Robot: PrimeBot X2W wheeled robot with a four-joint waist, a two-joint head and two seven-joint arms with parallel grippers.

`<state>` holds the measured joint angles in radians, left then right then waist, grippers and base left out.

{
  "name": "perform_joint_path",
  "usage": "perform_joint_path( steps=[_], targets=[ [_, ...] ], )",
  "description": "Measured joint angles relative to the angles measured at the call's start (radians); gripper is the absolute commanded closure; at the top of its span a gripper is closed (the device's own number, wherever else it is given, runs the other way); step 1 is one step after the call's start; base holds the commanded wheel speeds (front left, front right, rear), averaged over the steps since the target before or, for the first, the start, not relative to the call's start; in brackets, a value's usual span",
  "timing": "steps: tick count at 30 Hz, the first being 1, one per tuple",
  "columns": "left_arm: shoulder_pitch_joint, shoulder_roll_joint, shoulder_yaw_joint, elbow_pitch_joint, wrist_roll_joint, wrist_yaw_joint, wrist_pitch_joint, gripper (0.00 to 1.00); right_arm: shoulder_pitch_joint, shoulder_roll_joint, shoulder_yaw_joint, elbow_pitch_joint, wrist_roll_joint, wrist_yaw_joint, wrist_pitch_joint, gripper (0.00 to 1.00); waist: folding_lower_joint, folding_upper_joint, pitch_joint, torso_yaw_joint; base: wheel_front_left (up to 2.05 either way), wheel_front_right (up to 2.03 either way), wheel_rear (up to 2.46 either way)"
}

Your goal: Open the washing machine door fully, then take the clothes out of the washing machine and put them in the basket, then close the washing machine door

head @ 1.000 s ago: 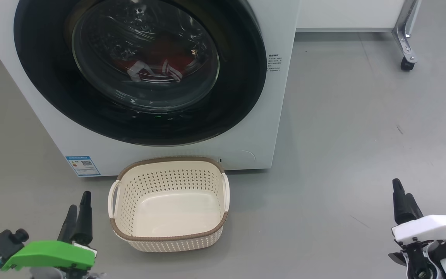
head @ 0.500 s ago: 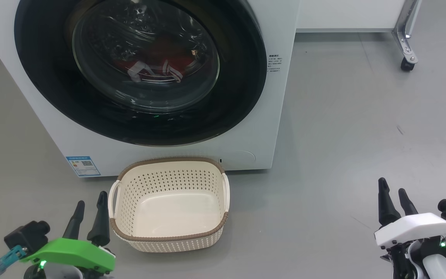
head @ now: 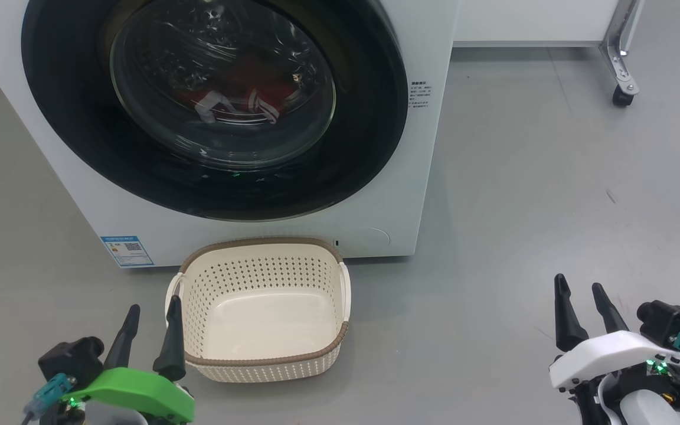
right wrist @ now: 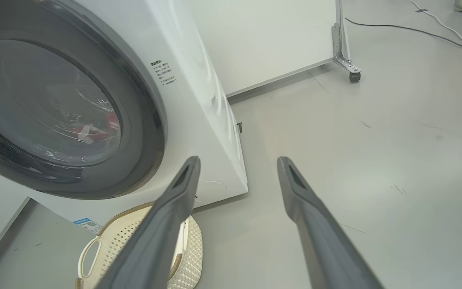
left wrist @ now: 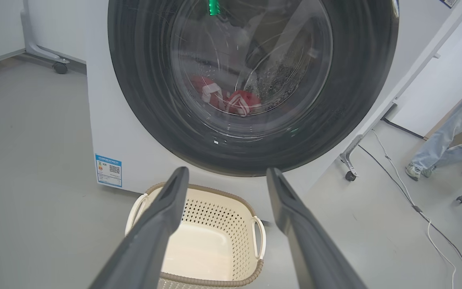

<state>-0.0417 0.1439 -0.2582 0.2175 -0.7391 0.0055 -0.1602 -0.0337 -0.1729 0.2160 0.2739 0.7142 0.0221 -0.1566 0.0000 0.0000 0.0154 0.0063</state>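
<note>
The white washing machine (head: 428, 147) fills the upper left of the head view. Its black round door (head: 80, 147) sits shut against the front. Red and white clothes (head: 239, 88) show through the glass, as also in the left wrist view (left wrist: 239, 100). The empty cream basket (head: 260, 241) stands on the floor right before the machine. My left gripper (head: 154, 303) is open beside the basket's left handle, holding nothing. My right gripper (head: 578, 282) is open over bare floor, far right of the basket. The basket (left wrist: 215, 208) lies just beyond the left fingers.
A white panel on a metal caster frame (head: 620, 88) stands at the back right. In the left wrist view a person's legs (left wrist: 447, 132) and a floor cable (left wrist: 415, 204) are off to the machine's side. A blue sticker (head: 126, 251) marks the machine's lower left corner.
Both grippers have moved inward: the left one rightward up to the basket's left handle, the right one leftward. Both stay open. Machine, door and basket are unmoved.
</note>
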Motion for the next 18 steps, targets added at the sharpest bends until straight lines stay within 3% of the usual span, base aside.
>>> perform_joint_path(
  steps=[18],
  targets=[
    [-0.001, 0.000, -0.049, 0.017, 0.205, 0.043, -0.059, 0.00, -0.001, -0.004, 0.055, 0.000, -0.230, -0.017, -0.061, 0.00, 0.0000, 0.0000, 0.002, 0.005, 0.00, 0.00, 0.00]
  ],
)
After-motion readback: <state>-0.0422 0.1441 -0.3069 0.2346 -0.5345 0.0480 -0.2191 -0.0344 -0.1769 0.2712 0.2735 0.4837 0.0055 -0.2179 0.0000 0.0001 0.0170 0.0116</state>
